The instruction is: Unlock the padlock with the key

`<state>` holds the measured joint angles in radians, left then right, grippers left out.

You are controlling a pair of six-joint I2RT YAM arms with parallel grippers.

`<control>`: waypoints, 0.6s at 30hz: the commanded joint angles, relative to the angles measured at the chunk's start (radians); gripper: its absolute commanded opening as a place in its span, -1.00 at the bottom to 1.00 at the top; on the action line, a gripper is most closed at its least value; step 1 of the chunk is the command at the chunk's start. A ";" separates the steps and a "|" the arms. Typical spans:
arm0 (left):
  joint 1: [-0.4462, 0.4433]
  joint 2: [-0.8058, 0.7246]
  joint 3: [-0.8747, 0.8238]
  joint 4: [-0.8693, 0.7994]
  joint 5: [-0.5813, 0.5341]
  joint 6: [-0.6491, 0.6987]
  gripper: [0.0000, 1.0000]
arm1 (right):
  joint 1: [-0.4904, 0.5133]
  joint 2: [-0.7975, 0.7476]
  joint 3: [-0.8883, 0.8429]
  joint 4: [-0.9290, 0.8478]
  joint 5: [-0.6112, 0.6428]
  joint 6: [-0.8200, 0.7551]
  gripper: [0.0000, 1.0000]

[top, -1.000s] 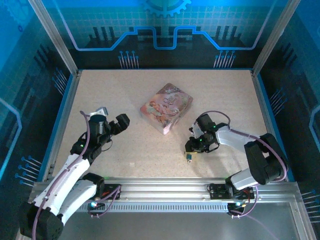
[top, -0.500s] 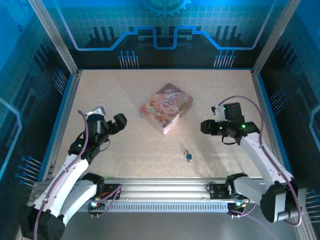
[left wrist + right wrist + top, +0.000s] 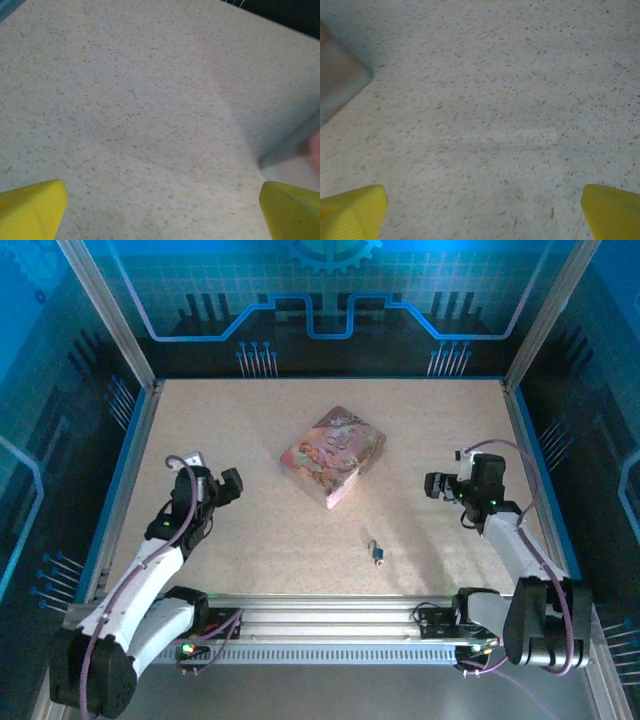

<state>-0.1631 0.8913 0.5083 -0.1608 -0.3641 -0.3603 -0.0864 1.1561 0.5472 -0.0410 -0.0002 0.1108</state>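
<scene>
Left gripper and right gripper hover released and empty; the padlock lies, seemingly flat, on the counter.

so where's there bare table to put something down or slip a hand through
Widest free patch: the near-left stretch between the left hand and the padlock. Also bare: the narrow far strip between the tin box and the back wall, and the gap between box and right hand. Tightest near the box, around the padlock.

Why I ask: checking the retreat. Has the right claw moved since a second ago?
Yes: the right claw left the padlock, shifting right and up-frame toward the table's right edge.
</scene>
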 commanded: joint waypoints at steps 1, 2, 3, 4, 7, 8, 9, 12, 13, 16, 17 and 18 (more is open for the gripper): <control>0.009 0.021 -0.105 0.251 -0.055 0.191 0.98 | -0.012 0.063 -0.072 0.329 0.019 0.002 1.00; 0.010 0.024 -0.136 0.311 -0.061 0.204 0.98 | -0.012 0.097 -0.075 0.379 0.007 0.013 1.00; 0.013 0.028 -0.161 0.361 -0.066 0.209 0.98 | -0.010 0.130 -0.076 0.417 -0.003 0.024 1.00; 0.017 0.030 -0.177 0.400 -0.063 0.212 0.98 | -0.010 0.154 -0.072 0.445 -0.011 0.032 1.00; 0.035 0.048 -0.210 0.484 -0.016 0.229 0.98 | 0.007 0.196 -0.079 0.559 -0.021 0.008 1.00; 0.041 0.059 -0.217 0.505 0.005 0.236 0.98 | 0.013 0.209 -0.084 0.600 -0.021 0.002 1.00; 0.046 0.072 -0.222 0.530 0.021 0.244 0.98 | 0.016 0.224 -0.086 0.632 -0.025 0.002 1.00; 0.065 0.113 -0.236 0.602 0.064 0.259 0.98 | 0.034 0.266 -0.083 0.667 -0.047 -0.025 1.00; 0.072 0.131 -0.241 0.636 0.077 0.265 0.98 | 0.049 0.268 -0.080 0.665 -0.047 -0.042 1.00; 0.092 0.199 -0.251 0.737 0.103 0.273 0.98 | 0.081 0.299 -0.109 0.749 -0.066 -0.089 1.00; 0.100 0.230 -0.254 0.774 0.118 0.273 0.98 | 0.087 0.320 -0.122 0.787 -0.072 -0.100 1.00; 0.106 0.258 -0.248 0.803 0.132 0.276 0.98 | 0.093 0.339 -0.126 0.806 -0.070 -0.108 1.00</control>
<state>-0.0807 1.0889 0.2756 0.4698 -0.2958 -0.1196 -0.0189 1.4471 0.4511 0.6250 -0.0437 0.0612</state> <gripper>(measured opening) 0.989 0.998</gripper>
